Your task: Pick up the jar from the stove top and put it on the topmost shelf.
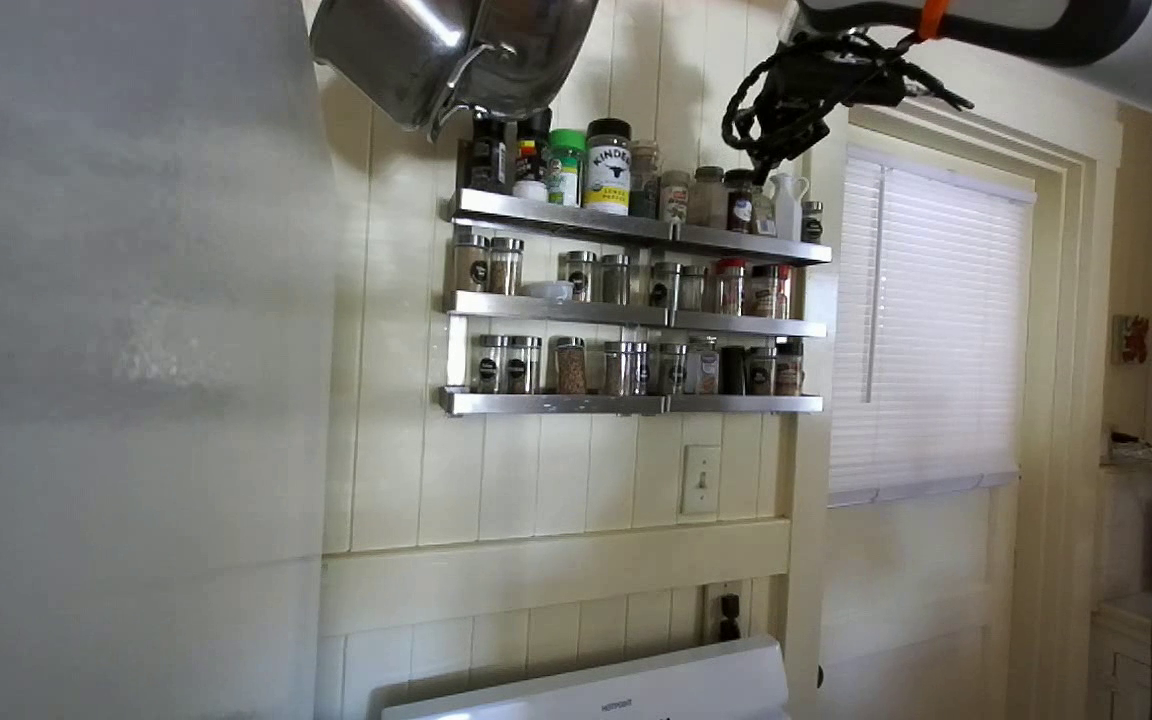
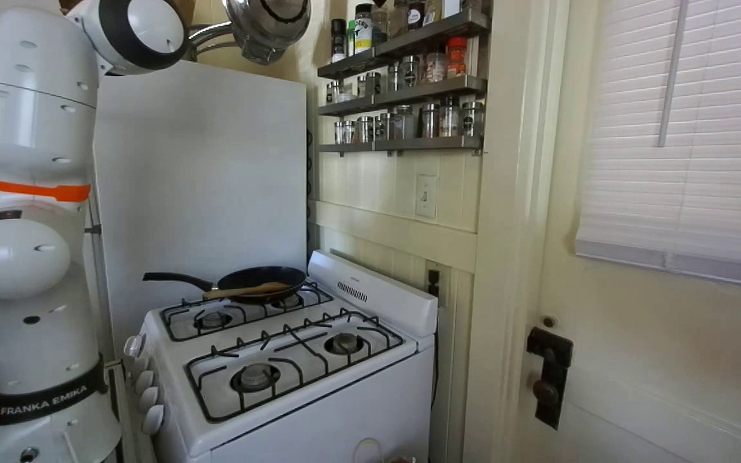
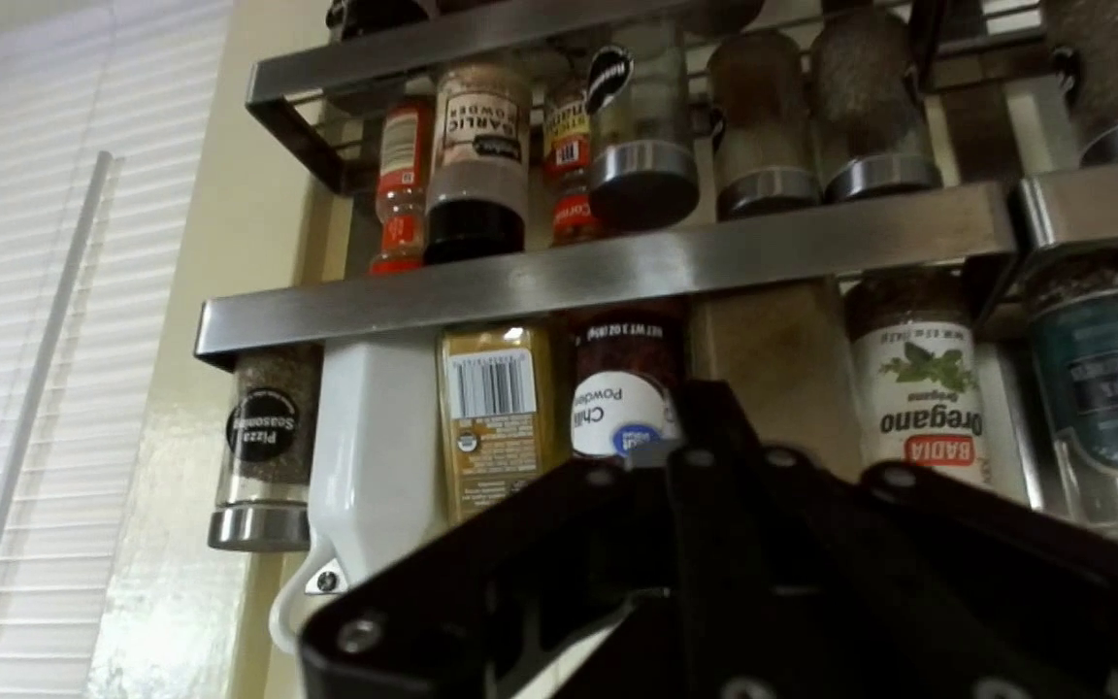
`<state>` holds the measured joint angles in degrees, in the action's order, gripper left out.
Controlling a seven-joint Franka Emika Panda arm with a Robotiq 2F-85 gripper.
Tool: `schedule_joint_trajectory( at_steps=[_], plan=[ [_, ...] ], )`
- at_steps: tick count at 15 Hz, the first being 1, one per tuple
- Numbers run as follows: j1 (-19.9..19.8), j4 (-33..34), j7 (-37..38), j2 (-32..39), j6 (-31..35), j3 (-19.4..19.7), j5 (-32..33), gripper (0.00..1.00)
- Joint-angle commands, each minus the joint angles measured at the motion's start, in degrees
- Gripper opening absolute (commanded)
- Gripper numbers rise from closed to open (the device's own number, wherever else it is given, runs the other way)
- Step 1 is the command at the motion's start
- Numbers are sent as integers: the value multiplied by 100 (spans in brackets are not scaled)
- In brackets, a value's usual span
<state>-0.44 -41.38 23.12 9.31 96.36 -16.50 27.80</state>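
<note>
Currently; claw together, near topmost shelf; 1 pan on stove top; door blind lowered

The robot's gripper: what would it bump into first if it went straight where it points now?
Probably the chili powder jar on the topmost shelf, or the tan jar beside it; depth between them and the gripper is unclear.

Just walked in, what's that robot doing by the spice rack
A robot arm has its gripper near the topmost shelf, by the chili powder; its jaws look shut, apparently empty. The stove top holds a frying pan and wooden utensil, but no jar shows there, so one may already be shelved.
</note>
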Motion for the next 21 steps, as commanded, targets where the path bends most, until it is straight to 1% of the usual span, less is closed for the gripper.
schedule_joint_trajectory(
  at_steps=[1,4,5,6,7,9,10,11,14,15,17,18,19,20,21],
  plan=[
    [-180,-632,95,-572,-241,12,-445,27],
    [-354,-1373,312,-1094,-46,84,-1119,47],
    [-415,-1696,423,-1319,-11,125,-1466,56],
    [-437,-1941,500,-1485,-25,172,-1685,62],
    [-451,-2185,601,-1665,-117,226,-1867,71],
    [-458,-2700,751,-2016,-220,347,-2266,84],
    [-443,-2976,825,-2198,-325,403,-2415,93],
    [-426,-3252,869,-2372,-502,483,-2678,99],
    [-395,-4094,1140,-2875,-950,639,-3052,100],
    [-412,-4382,1247,-3066,-866,714,-3165,100],
    [-436,-4969,1417,-3392,-689,675,-2895,100],
    [-404,-5261,1393,-3548,-634,723,-2962,100],
    [-413,-5551,1445,-3702,-490,690,-2849,100],
    [-307,-5810,1416,-3822,-536,748,-2809,100],
    [-322,-6096,1462,-3968,-420,718,-2779,100]
  ],
)
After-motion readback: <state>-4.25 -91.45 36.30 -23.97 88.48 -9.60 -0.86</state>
